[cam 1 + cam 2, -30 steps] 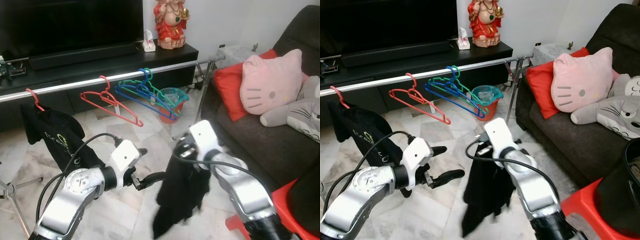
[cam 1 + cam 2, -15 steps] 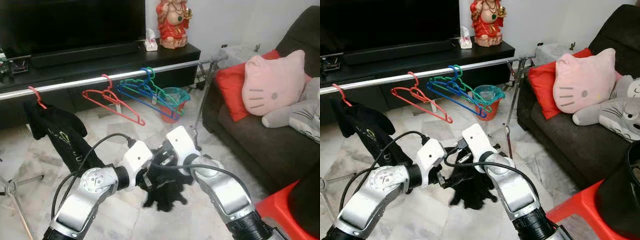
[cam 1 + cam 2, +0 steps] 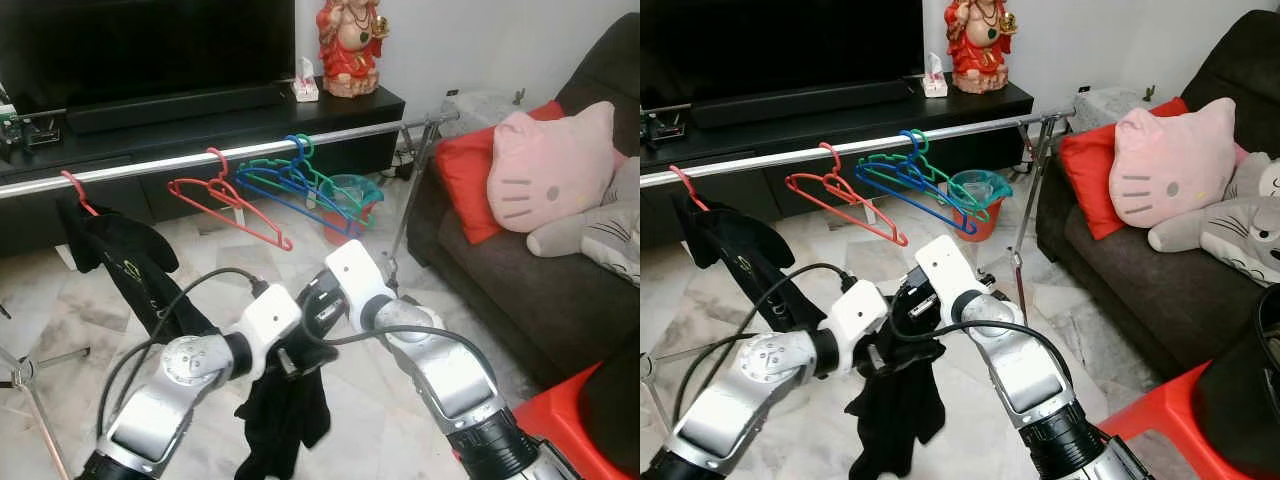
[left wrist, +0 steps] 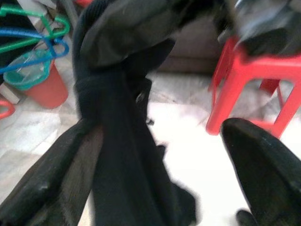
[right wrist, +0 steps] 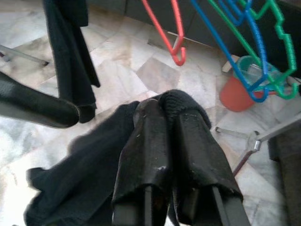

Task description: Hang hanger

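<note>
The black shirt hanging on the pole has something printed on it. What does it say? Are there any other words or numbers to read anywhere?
Print on the hanging black shirt: pale marks, too small and crumpled to read.
Small box on the TV cabinet: any label is too small to read.
Black garment held by the right gripper: no print shows.
No other words or numbers can be read.

Two silver metallic arms, white block-shaped wrist housings, black cable looping over left arm, round silver joint disc, black ribbed cuff on right arm, long black glossy fingers.
</note>
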Robot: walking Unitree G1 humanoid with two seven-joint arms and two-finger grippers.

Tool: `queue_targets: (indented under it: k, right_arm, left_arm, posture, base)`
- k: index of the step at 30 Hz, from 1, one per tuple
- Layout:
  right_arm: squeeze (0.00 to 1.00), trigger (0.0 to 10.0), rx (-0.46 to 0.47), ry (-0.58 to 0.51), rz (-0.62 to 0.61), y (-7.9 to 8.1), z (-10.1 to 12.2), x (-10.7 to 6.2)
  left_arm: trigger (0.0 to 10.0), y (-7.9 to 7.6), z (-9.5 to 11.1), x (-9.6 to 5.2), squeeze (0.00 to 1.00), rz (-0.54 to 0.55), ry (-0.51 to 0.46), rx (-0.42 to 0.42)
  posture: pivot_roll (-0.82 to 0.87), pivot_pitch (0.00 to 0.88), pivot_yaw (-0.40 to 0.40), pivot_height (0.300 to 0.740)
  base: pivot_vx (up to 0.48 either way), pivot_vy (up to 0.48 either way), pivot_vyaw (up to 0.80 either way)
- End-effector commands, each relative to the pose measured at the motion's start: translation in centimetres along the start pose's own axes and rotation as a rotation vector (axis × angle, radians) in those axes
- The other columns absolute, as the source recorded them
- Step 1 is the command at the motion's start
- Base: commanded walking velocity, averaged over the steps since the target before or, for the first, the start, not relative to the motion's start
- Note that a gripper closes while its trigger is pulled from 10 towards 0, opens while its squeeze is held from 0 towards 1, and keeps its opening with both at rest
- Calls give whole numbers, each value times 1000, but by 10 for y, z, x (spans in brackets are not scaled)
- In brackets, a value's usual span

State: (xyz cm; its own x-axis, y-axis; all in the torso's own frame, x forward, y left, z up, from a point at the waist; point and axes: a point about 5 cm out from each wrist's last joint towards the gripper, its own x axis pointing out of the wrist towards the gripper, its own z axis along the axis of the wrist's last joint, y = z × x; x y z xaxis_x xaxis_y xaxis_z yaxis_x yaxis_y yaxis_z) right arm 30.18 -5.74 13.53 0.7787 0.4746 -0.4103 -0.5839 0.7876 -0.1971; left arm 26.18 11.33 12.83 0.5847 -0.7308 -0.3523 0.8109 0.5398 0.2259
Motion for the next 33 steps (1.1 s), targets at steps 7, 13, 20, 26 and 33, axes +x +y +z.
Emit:
queue_targets:
  k: [7, 13, 20, 26, 33]
  right_arm:
    - [0, 10000, -38, -90, 50, 7, 30, -2]
    - [0, 10000, -60, -89, 95, 13, 33, -6]
    - [0, 10000, -71, -79, 111, 14, 32, -10]
    - [0, 10000, -76, -81, 118, 13, 35, -13]
    - [0, 10000, -82, -92, 123, 14, 40, -15]
  left_arm:
    - [10000, 13, -6, 2, 1000, 0, 33, 40]
    - [10000, 23, 2, 15, 1000, 45, -12, 50]
    - [10000, 26, 9, 28, 1000, 96, -59, 46]
    - [10000, 26, 9, 34, 0, 77, -70, 45]
    - [6157, 29, 6, 40, 0, 103, -70, 49]
  posture:
    - [-19, 0, -33, 740]
    - [-31, 0, -32, 740]
    - [-42, 0, -32, 740]
    - [-46, 0, -33, 740]
    - [-50, 0, -32, 740]
  base:
    - [0, 0, 0]
    - [0, 0, 0]
    - [0, 0, 0]
    - [0, 0, 0]
    - [0, 0, 0]
